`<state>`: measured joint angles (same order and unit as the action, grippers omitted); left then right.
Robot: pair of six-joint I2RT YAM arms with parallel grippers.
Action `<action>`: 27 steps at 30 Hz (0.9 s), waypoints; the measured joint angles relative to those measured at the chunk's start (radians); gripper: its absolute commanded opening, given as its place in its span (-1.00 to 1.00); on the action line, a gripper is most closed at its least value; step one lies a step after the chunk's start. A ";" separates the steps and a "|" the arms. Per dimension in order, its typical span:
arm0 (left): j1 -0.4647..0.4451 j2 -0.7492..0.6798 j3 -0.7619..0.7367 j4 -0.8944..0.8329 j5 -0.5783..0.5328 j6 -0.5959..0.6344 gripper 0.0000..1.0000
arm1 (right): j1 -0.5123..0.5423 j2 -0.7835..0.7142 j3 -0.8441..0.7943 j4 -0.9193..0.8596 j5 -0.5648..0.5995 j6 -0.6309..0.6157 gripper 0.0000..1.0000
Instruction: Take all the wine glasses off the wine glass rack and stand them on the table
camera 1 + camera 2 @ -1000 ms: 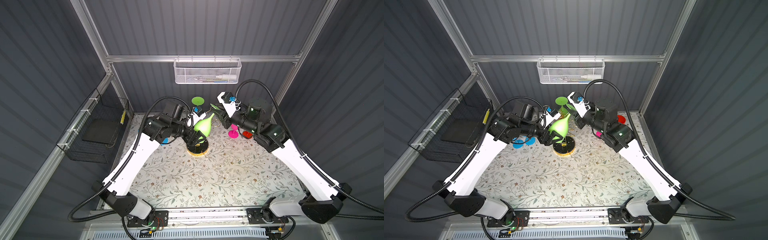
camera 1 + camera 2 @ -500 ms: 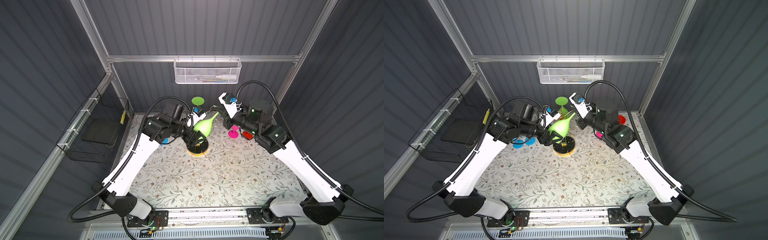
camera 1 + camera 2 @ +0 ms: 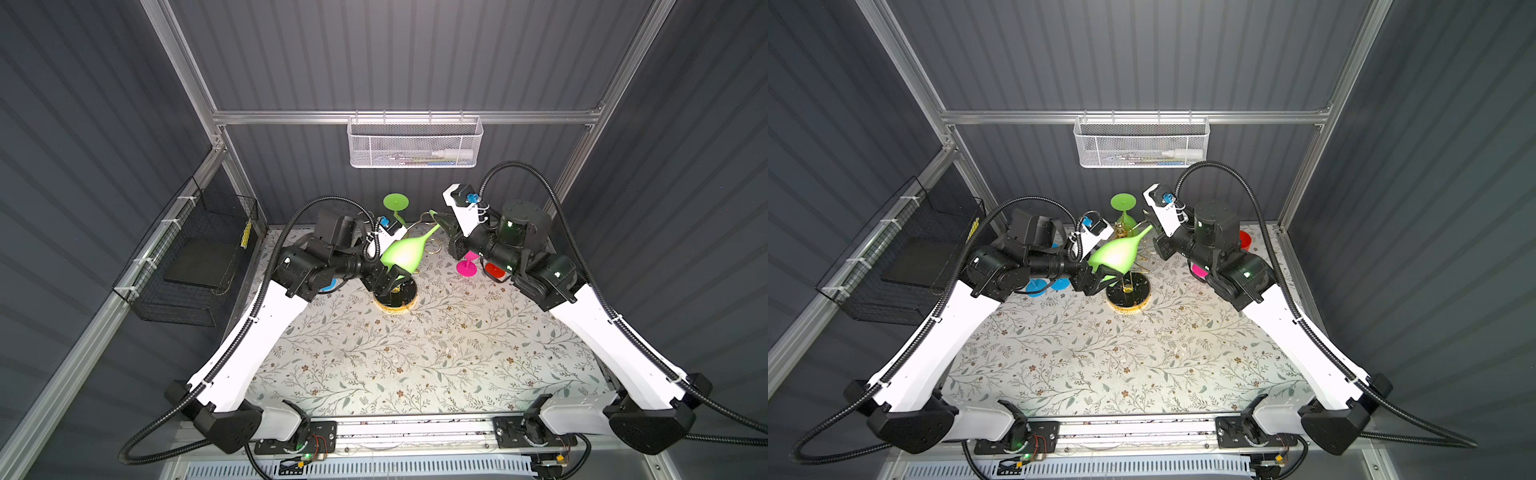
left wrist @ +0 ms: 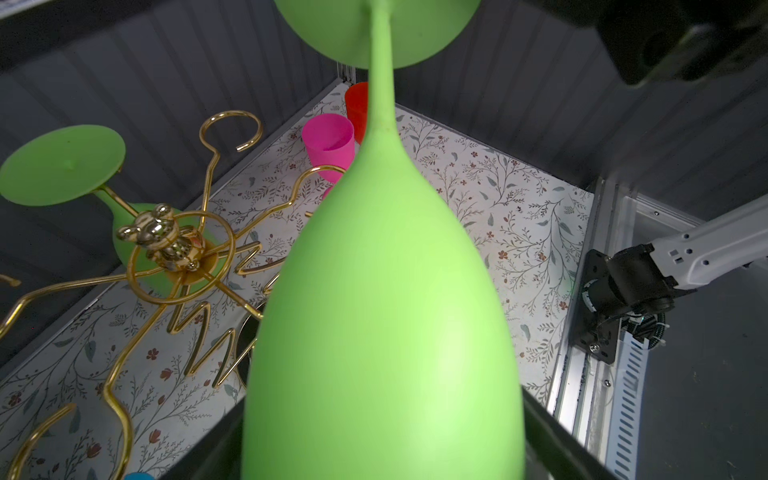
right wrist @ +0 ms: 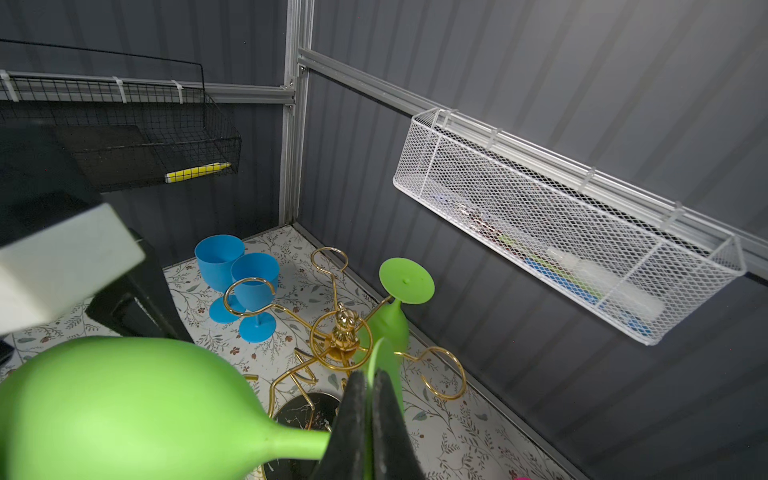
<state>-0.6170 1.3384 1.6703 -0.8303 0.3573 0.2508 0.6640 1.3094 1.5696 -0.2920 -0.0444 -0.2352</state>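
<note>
Dark grey ribbed walls (image 3: pixel 415 62) enclose a floral-patterned worktop (image 3: pixel 415 353). An aluminium frame (image 3: pixel 399 117) carries a white mesh basket (image 3: pixel 415 145); a black wire basket (image 3: pixel 174 305) hangs on the left wall.

The wine glass (image 5: pixel 124 407) was bright green. So was the other glass (image 5: pixel 406 282). The wine glass rack (image 5: pixel 344 328) was shiny gold, its base (image 5: pixel 309 411) black with pale marble lines. There were two blue cups (image 5: pixel 253 272), a pink cup (image 4: pixel 328 143) and a red cup (image 4: pixel 356 106). The worktop (image 3: pixel 415 361) was white with leaves and flowers.
</note>
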 measured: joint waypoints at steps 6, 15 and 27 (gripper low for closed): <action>0.000 -0.173 -0.177 0.200 0.011 0.051 0.89 | 0.000 -0.026 -0.037 0.002 0.005 0.023 -1.00; 0.000 -0.279 -0.327 0.414 0.000 0.080 0.88 | -0.003 -0.034 -0.051 0.004 0.016 0.055 -1.00; 0.000 -0.491 -0.532 0.728 -0.072 0.077 0.61 | -0.110 -0.089 -0.101 0.019 -0.047 0.174 -1.00</action>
<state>-0.6174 0.8478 1.1385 -0.1024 0.2848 0.3283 0.5537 1.2209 1.4685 -0.2729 -0.0910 -0.0608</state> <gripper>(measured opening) 0.828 0.057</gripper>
